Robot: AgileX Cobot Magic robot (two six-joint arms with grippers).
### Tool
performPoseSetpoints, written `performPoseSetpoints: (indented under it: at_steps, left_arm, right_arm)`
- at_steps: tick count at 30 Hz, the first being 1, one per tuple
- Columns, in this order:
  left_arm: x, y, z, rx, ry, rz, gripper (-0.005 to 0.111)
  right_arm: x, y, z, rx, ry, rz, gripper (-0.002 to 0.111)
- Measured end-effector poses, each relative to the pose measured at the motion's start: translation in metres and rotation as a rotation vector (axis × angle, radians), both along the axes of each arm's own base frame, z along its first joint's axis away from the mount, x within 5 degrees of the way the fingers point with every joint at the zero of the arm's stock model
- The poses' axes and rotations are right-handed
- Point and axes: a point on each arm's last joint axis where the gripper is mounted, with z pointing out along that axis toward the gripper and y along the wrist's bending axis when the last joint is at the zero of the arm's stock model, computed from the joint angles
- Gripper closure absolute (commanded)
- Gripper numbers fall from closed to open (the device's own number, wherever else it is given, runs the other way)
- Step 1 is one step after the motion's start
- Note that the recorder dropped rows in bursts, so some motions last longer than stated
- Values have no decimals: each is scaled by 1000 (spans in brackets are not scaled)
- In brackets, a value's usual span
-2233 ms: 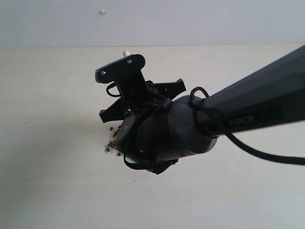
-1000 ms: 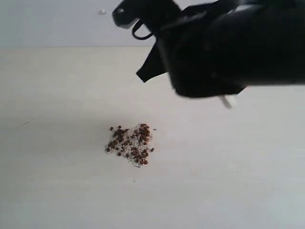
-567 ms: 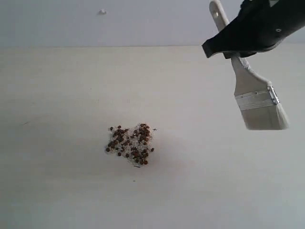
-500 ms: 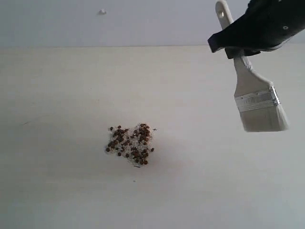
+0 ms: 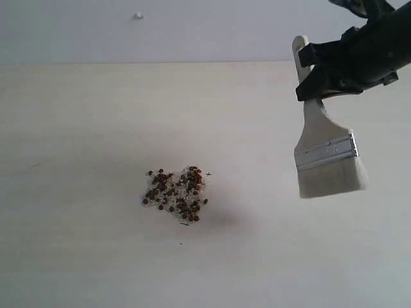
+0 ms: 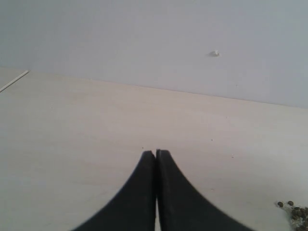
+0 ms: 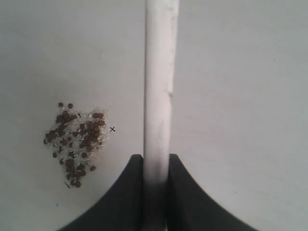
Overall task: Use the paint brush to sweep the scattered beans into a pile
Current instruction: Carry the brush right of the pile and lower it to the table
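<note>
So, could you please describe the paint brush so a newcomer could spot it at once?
Over the pale table, look right of the pile of beans in the exterior view, where the right gripper is shut on a light wooden handle. That is the paint brush, hanging bristles down; its wide cream bristles and silver band mark it out.

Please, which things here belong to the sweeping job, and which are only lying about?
Belong to the job: beans, in a pile; paint brush; right gripper, holding it.
Only lying about: white speck on the wall; left gripper, shut and empty.
</note>
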Motion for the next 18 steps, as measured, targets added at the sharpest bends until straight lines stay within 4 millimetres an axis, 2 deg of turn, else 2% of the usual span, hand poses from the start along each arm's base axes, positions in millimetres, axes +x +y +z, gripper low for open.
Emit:
performPoseSetpoints:
  at_steps: [9, 13, 18]
  left_arm:
    - [0, 0, 0, 0, 0, 0, 107]
    - [0, 0, 0, 0, 0, 0, 107]
    - [0, 0, 0, 0, 0, 0, 107]
  right_arm:
    - [25, -5, -50, 127, 103, -49, 108]
    - [28, 3, -68, 215, 160, -6, 108]
    - [29, 5, -87, 231, 206, 32, 108]
